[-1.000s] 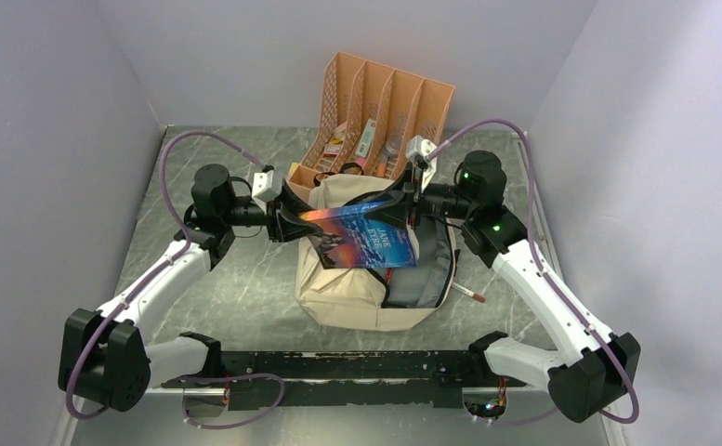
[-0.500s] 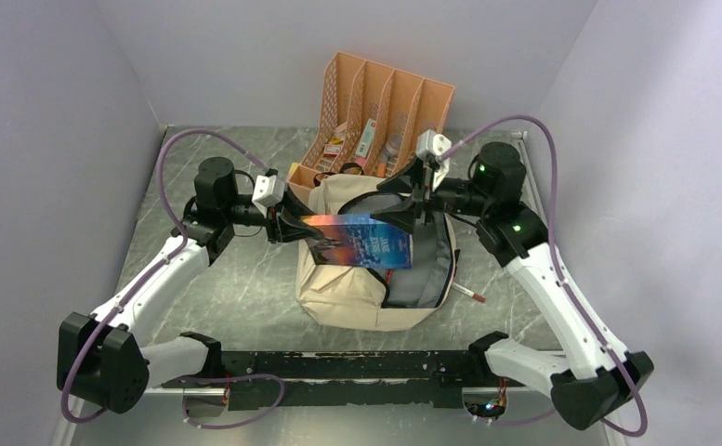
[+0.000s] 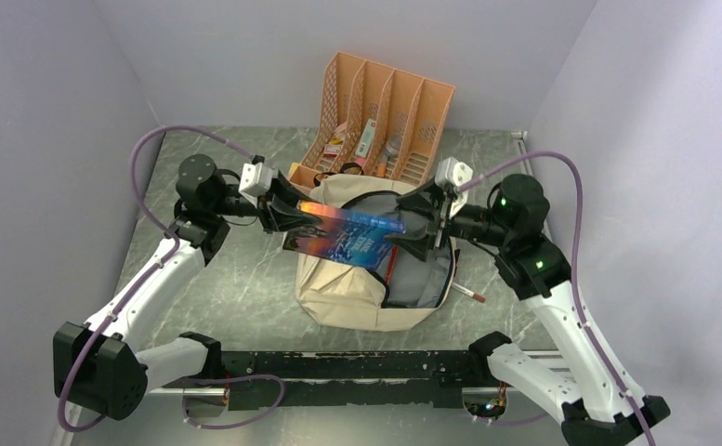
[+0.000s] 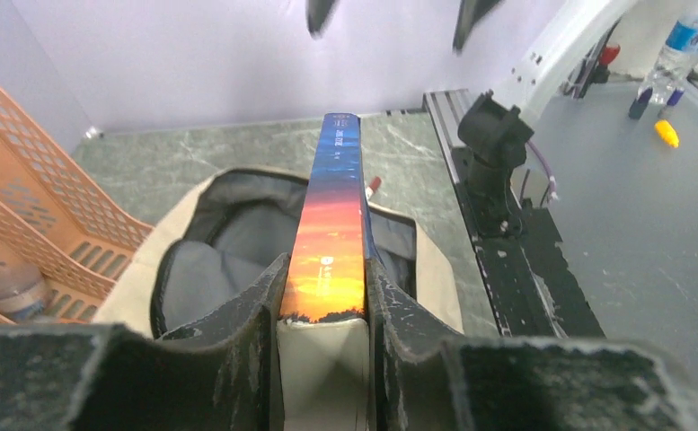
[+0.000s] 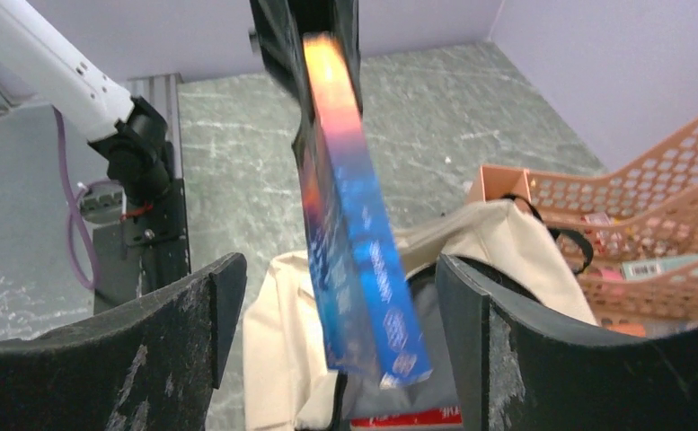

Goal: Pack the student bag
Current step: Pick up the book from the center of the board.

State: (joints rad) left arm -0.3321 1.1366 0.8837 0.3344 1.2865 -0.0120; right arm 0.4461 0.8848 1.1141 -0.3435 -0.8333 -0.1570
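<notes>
The student bag [image 3: 338, 290], beige with grey lining, lies open mid-table; it also shows in the left wrist view [image 4: 435, 269] and the right wrist view [image 5: 282, 314]. My left gripper [image 3: 287, 212] is shut on the orange end of a blue-orange book [image 3: 343, 237], held above the bag's opening [image 4: 331, 233]. My right gripper [image 3: 419, 226] is open, its jaws either side of the book's blue free end [image 5: 363, 269] without touching it. A red-edged item [image 5: 390, 418] lies inside the bag.
An orange file organizer [image 3: 385, 111] with small items stands behind the bag. A red-capped pen [image 3: 468, 295] lies on the table right of the bag. A black rail [image 3: 338, 364] runs along the near edge.
My right gripper let go of the book, opened and drew back to the right. My left gripper rose with the book, which now tilts over the bag.
</notes>
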